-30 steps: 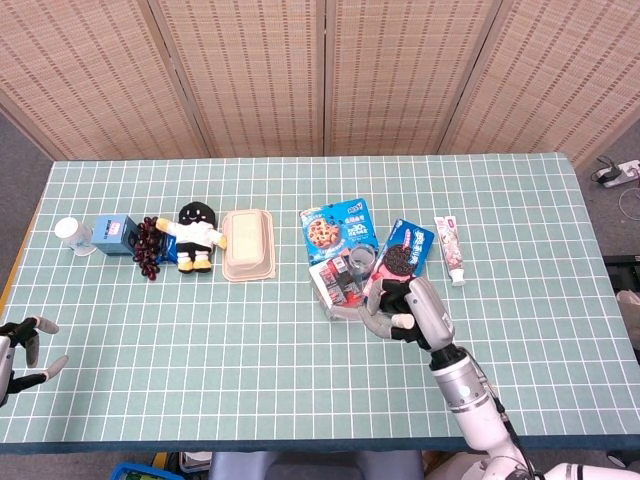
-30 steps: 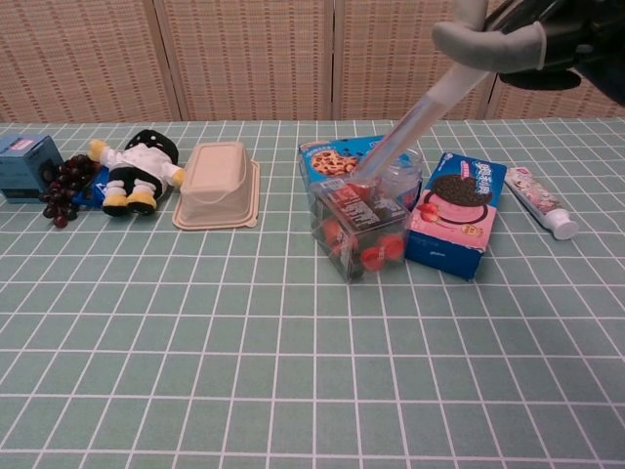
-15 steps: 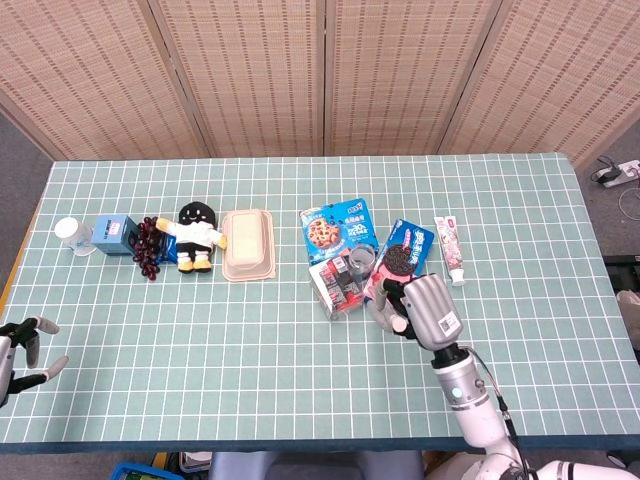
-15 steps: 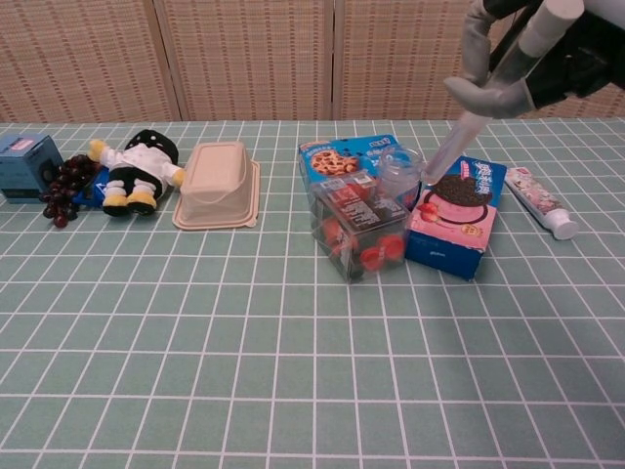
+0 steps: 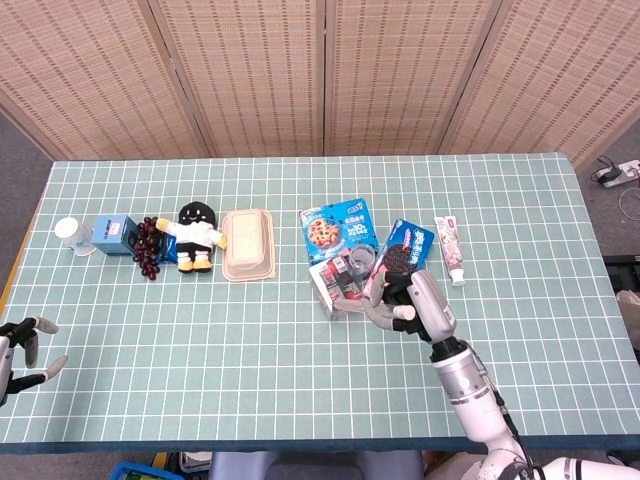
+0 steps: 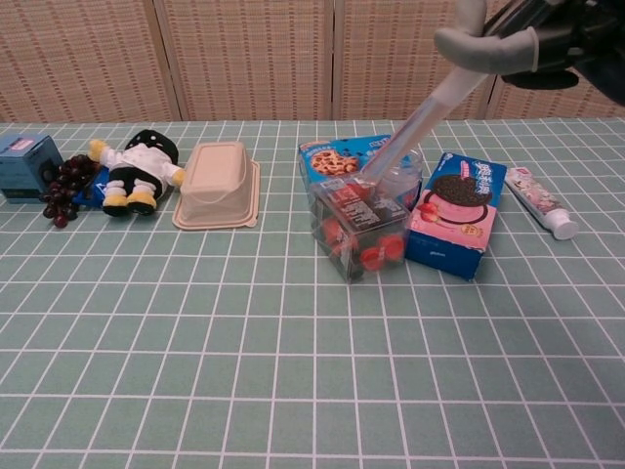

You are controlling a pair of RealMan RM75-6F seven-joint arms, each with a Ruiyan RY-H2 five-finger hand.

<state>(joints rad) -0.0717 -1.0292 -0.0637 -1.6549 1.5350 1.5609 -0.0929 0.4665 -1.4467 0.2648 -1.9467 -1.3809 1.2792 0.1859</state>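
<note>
— Two robot hands show in our head view, one at the left edge of the bench [image 5: 300, 390], the other over it. Our left robot hand [image 5: 22, 345] sits at the near left corner, fingers spread apart, holding nothing.

— And our right robot hand [image 5: 412, 300]?

— It hovers near the middle right, above the snack cluster. A long translucent tube in it points down toward the clear box of red-wrapped snacks [image 6: 359, 227] and the clear plastic cup [image 6: 398, 176] just behind it. Its tip looks to lie at the cup and the box's top, though we cannot tell whether it really touches. We see the tube gripped in that hand; the fingers are curled near the palm.

— What lies about it?

— Just beside the clear box, on its right, stands the pink cookie box [image 6: 455, 212], touching or nearly so. Behind the clear box lies the blue chocolate-chip cookie packet [image 6: 342, 156]. Further right, apart, a toothpaste tube [image 6: 539, 201] lies flat.

— And the left half?

— A beige lidded food container [image 5: 248, 243] sits left of the cookies. Next comes a plush doll [image 5: 196, 236] with a black head, then a bunch of dark grapes [image 5: 148, 243] against a small blue box [image 5: 115, 235], and farthest left a small white cup [image 5: 70, 233]. Behind the bench stands a woven folding screen [image 5: 320, 75].
</note>
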